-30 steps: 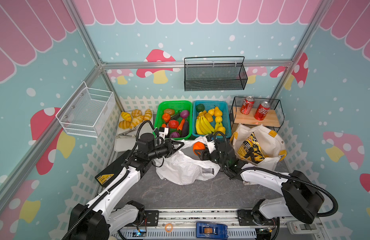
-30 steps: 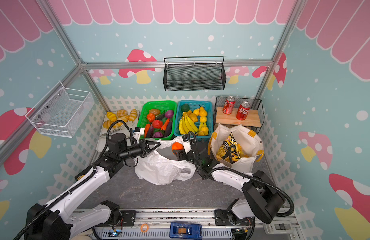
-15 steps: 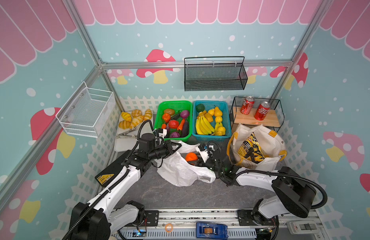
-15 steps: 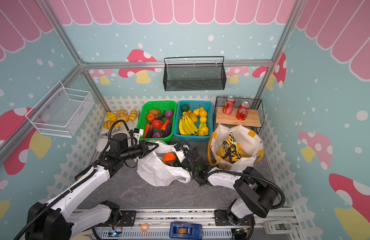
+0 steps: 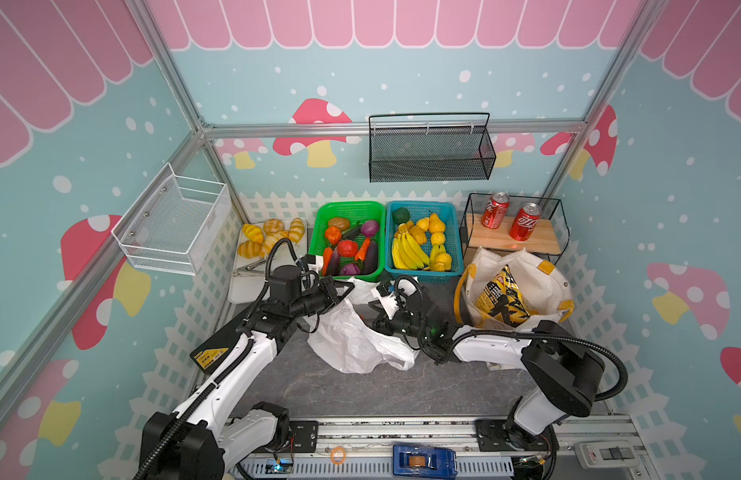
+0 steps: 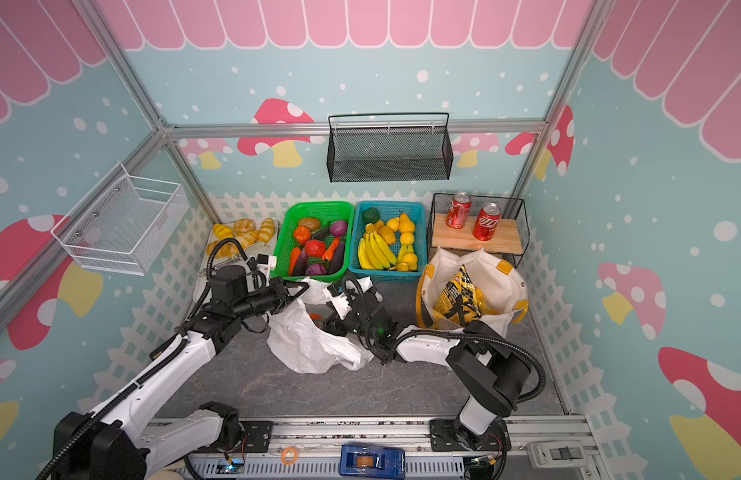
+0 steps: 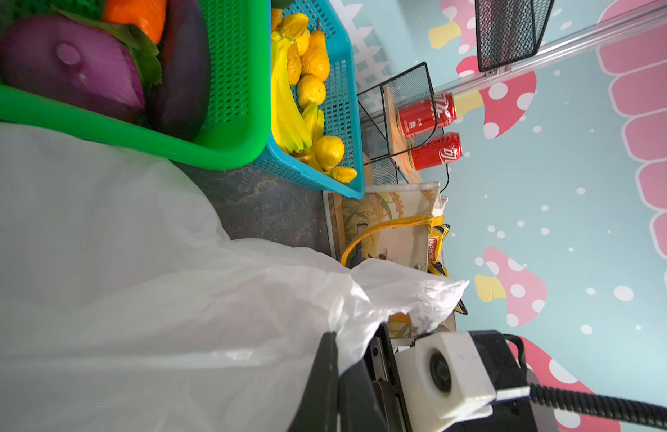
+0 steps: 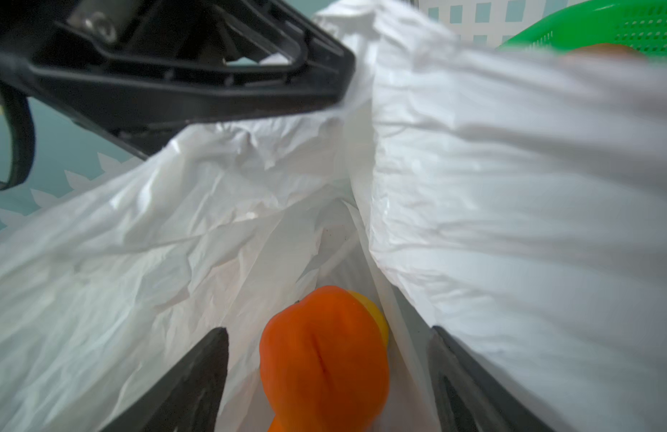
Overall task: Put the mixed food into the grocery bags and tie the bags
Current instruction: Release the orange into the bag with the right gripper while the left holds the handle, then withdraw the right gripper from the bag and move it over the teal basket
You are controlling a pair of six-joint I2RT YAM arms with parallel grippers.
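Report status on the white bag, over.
Left gripper shut on white bag rim. Right gripper open inside bag, orange fruit ungripped between fingers. Nothing blocking.

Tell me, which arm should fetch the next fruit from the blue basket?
Probably right. The right pincer stands open around the orange fruit in the plastic bag, gripping nothing, close to the blue basket. The left pincer is shut on the bag's edge, holding its mouth open.

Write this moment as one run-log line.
left gripper: shut on bag rim | right gripper: open, inside bag | orange: in bag, between fingers, ungripped | packet: in tote | tying: not yet done
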